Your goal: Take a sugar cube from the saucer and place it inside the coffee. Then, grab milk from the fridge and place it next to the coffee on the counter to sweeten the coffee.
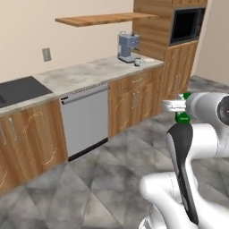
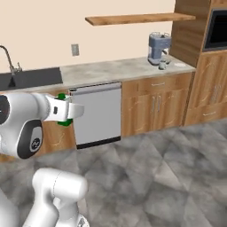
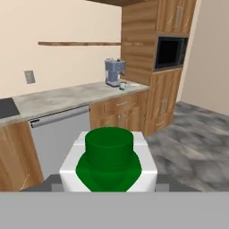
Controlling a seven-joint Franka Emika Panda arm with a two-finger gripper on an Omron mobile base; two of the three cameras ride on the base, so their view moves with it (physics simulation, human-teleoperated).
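My gripper is shut on the milk, a green carton that sits low in the hand view. The milk hangs in mid-air over the floor, well short of the counter. The coffee stands far off at the counter's right end, beside the espresso machine. A small white saucer lies just right of the mug. The sugar cube is too small to make out. The fridge is out of view.
A grey dishwasher is set under the counter between wooden cabinets. A dark sink is on the left. A microwave sits in the tall cabinet at the right.
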